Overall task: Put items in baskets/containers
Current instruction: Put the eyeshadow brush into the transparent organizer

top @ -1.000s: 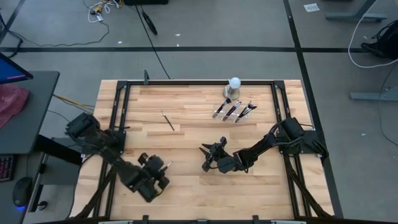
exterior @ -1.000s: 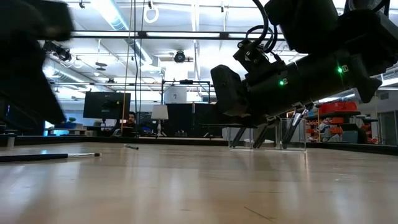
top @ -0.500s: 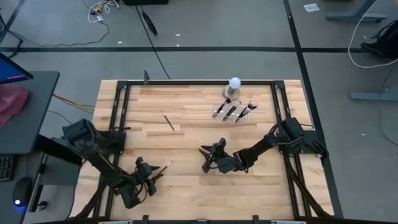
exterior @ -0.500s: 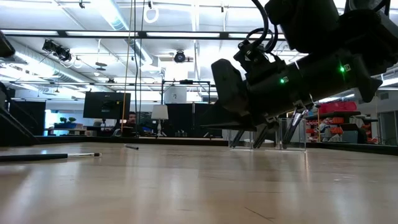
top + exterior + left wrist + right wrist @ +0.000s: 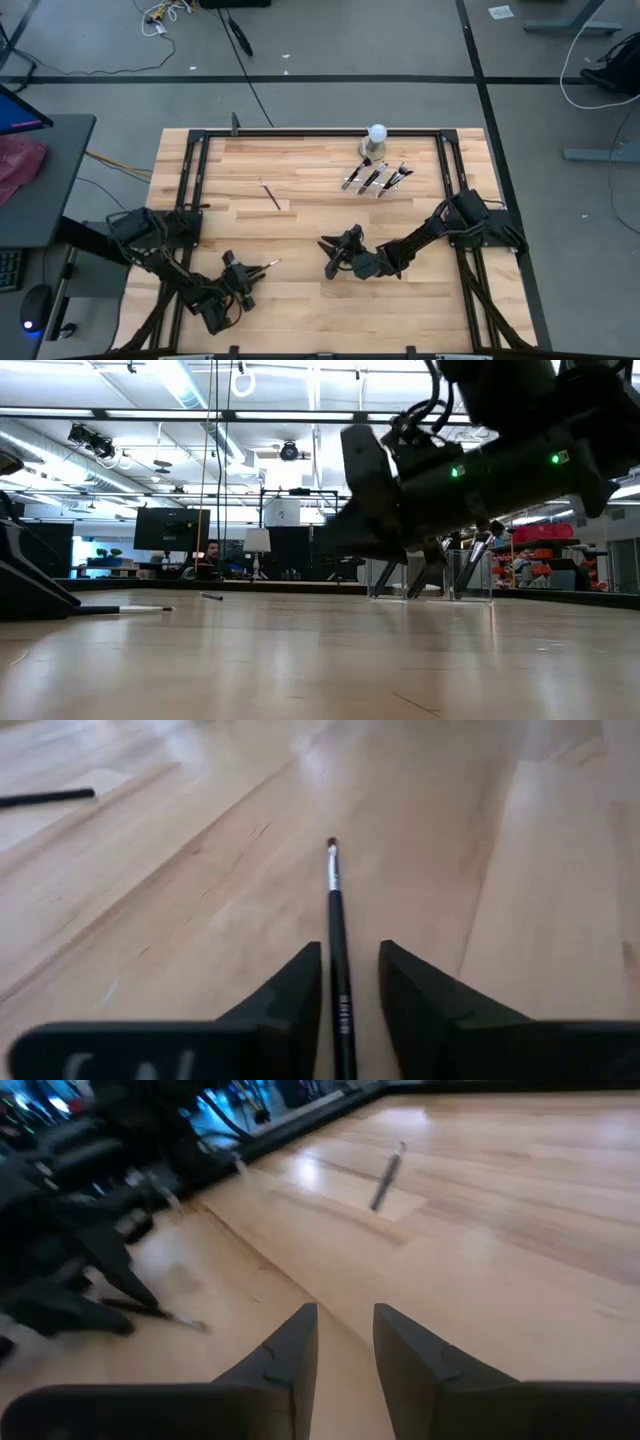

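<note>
A thin dark brush (image 5: 336,935) with a silver ferrule lies flat on the wood at the near left (image 5: 262,268). My left gripper (image 5: 350,952) is low over it, open, one finger on each side of the handle (image 5: 248,274). My right gripper (image 5: 328,256) hovers open near the table's middle, nothing between its fingers (image 5: 345,1315). A second loose brush (image 5: 270,194) lies farther back. Several brushes (image 5: 372,178) rest in the clear tray (image 5: 455,575) at the far right. My left gripper stands astride the brush's handle (image 5: 340,1005), coming in at a low slant along the brush's length. One finger (image 5: 300,995) lies right beside the handle, and I cannot tell whether it touches. The brush rests flat on the table.
A white ball on a grey round base (image 5: 376,136) stands just behind the tray. A black frame (image 5: 300,132) runs round the tabletop. Bare wood lies between the two arms and along the near edge.
My left gripper has sunk from above the table down to the brush at the near left, tipping and rolling on the way. The brush has stayed on the table. My right wrist has rolled a little in place.
</note>
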Available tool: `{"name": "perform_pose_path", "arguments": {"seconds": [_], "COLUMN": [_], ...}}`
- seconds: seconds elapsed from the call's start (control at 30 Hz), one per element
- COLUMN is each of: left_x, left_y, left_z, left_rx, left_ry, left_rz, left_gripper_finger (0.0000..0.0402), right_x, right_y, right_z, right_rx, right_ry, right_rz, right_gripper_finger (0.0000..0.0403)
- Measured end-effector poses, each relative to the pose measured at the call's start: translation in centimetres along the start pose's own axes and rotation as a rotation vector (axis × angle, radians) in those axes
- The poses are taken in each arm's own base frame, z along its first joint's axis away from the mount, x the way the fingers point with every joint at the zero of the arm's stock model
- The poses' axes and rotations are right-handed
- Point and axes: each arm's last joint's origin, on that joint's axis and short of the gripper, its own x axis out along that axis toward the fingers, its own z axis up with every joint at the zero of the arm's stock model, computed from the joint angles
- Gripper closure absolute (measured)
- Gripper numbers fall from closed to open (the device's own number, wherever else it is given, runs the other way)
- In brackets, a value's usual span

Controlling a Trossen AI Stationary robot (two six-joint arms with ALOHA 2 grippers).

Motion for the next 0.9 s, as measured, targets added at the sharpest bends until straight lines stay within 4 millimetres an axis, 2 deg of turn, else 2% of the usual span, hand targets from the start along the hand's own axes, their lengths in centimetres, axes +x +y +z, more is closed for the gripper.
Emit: {"name": "perform_pose_path", "arguments": {"seconds": [0.3,0.4,0.6,0.9], "left_x": [-0.1,-0.1,-0.2,-0.9], "left_y": [1.7,2.3,1.9,1.3], "left_z": [-2.0,-2.4,-2.1,0.4], "left_rx": [-0.056,-0.036,-0.037,-0.085], "left_ry": [-0.094,-0.108,-0.116,-0.063], "left_rz": [-0.044,-0.072,-0.096,-0.140], "left_gripper_finger": [0.0385,0.0387,0.0387,0.0387], "right_x": [-0.8,-0.9,-1.4,-2.5], "right_y": [1.5,1.9,2.5,3.4], "right_z": [0.9,1.2,1.6,1.7], "right_rx": [0.025,0.028,-0.010,-0.091], "right_ry": [-0.079,-0.087,-0.082,-0.054], "right_rz": [0.118,0.179,0.269,0.357], "right_gripper_finger": [0.0302,0.0302,0.0302,0.0302]}}
